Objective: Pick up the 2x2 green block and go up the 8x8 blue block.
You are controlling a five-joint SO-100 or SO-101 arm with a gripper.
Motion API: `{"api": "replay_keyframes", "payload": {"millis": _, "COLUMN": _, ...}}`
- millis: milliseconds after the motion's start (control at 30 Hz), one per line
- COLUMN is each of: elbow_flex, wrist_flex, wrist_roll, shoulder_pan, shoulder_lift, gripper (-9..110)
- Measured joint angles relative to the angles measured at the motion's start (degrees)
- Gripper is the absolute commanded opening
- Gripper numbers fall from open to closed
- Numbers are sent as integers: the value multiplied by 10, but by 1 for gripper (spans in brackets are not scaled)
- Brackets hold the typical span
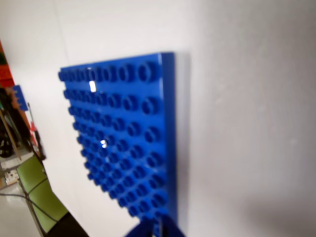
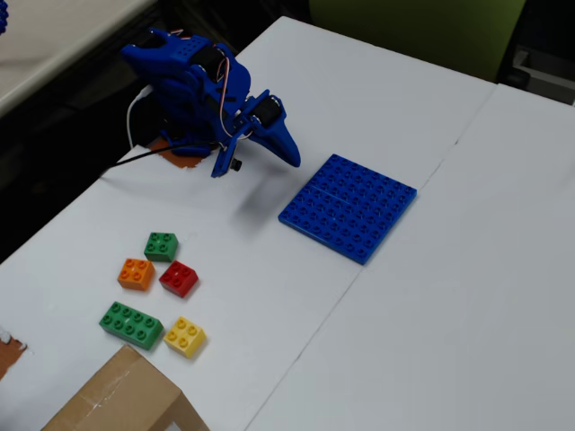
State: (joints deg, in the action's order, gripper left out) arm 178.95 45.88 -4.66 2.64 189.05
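Folded low over its base at the top left of the fixed view, arm with fingers [image 2: 289, 148] pointing toward the baseplate [image 2: 349, 207] rather than the bricks. Nothing visible between the fingers; whether parted or closed cannot be told from either view, only a blue tip showing at the bottom edge of the wrist view [image 1: 157, 230].

Baseplate lying flat on the white bench [image 2: 467, 296], studs up and bare, just right of the arm, clear room around it, so probably set out as the landing spot. Fills the wrist view [image 1: 123, 143], bare there too.

Green 2x2 [image 2: 162, 246] sitting on the bench in the lower-left cluster, well apart from the fingers and untouched. Just beside it: orange brick [image 2: 137, 274], red brick [image 2: 179, 278]; further down, long green brick [image 2: 131, 325] and yellow brick [image 2: 184, 337]. Grouped close, likely as a pick-from pile; red and orange near enough to crowd a grasp.

Cardboard box [image 2: 117, 400] at the bottom edge, inside hidden. Pick-up judged not yet begun.
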Motion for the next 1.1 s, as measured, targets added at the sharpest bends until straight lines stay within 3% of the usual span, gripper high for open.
{"api": "replay_keyframes", "payload": {"millis": 767, "elbow_flex": 0, "wrist_flex": -14, "wrist_roll": 27, "shoulder_pan": -1, "shoulder_lift": 1, "gripper": 0}}
{"api": "replay_keyframes", "payload": {"millis": 900, "elbow_flex": 0, "wrist_flex": -37, "wrist_roll": 224, "shoulder_pan": -3, "shoulder_lift": 1, "gripper": 0}}
{"api": "replay_keyframes", "payload": {"millis": 1100, "elbow_flex": -7, "wrist_flex": 2, "wrist_roll": 621, "shoulder_pan": -33, "shoulder_lift": 1, "gripper": 0}}
